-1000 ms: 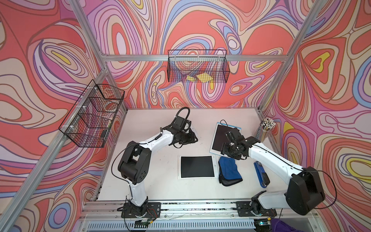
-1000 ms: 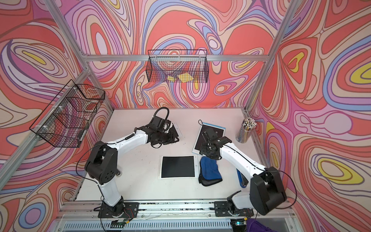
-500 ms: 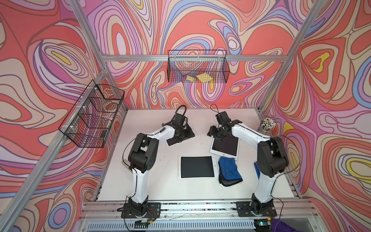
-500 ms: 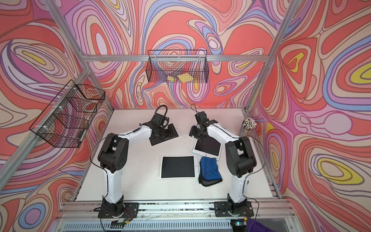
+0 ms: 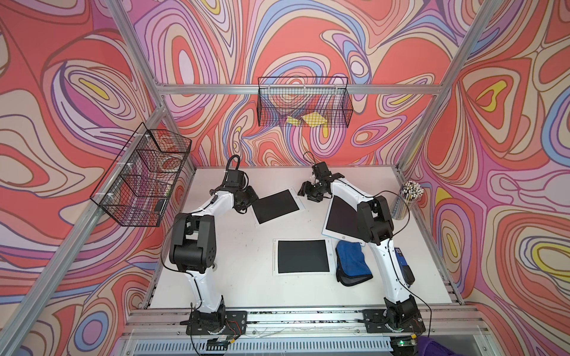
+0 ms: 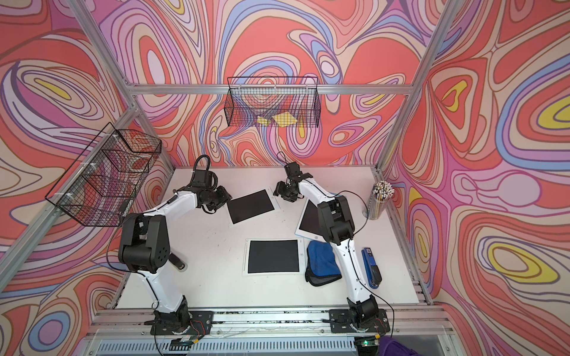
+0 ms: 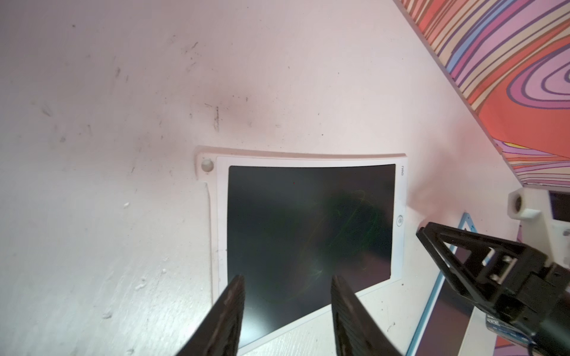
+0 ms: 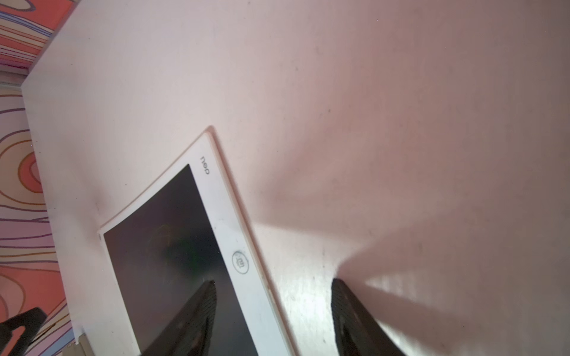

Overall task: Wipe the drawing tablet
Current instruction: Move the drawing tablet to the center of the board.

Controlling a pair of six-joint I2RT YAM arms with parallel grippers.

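Note:
Three drawing tablets lie on the white table. The far one point(image 5: 276, 206) is white-framed and tilted, and its dark screen point(image 7: 308, 225) shows faint green scribbles. A second tablet point(image 5: 302, 256) lies front centre. A blue-rimmed one point(image 5: 342, 220) lies at the right, partly under the right arm. My left gripper point(image 5: 250, 201) is open at the far tablet's left edge, its fingers point(image 7: 234, 308) above the screen. My right gripper point(image 5: 301, 194) is open and straddles that tablet's button edge point(image 8: 240, 262). A blue cloth point(image 5: 353, 265) lies untouched at the front right.
A cup of pencils point(image 5: 407, 200) stands at the right edge, and a blue stapler point(image 6: 371, 268) lies beside the right arm's base. Wire baskets hang on the back wall point(image 5: 303, 106) and the left wall point(image 5: 142, 175).
My right gripper has left the blue-rimmed tablet and swung back to the far tablet's right edge. The left arm has moved left, with its gripper now at that tablet's left edge.

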